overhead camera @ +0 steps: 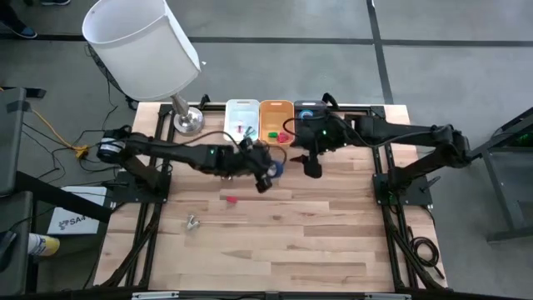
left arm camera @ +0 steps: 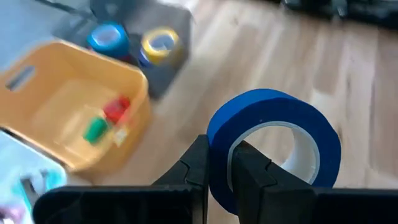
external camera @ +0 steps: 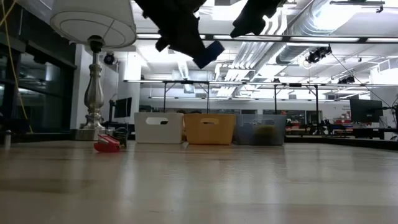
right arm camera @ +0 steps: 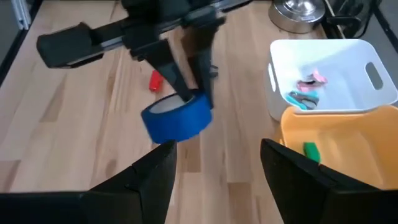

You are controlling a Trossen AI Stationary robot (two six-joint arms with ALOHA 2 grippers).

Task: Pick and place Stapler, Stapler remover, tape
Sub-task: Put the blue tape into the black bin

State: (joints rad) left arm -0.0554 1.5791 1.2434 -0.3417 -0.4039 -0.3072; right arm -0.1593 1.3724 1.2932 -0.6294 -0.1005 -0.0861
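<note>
Left gripper [left arm camera: 219, 177] is my working tool, clamped across the wall of a blue ring-shaped tape roll [left arm camera: 273, 146], carried clear above the wooden table [overhead camera: 275, 242], near the bins. I judge it light, stiff, smooth; the wall pinch suits. Right gripper [right arm camera: 217, 165] hovers just beside, fingers apart, empty.

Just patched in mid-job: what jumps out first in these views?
The left end effector is shut on the wall of a blue ring-shaped roll of tape, held in the air above the wooden table near the bins. The right end effector hangs open close beside it. A big white lampshade stands over the far left corner.
</note>
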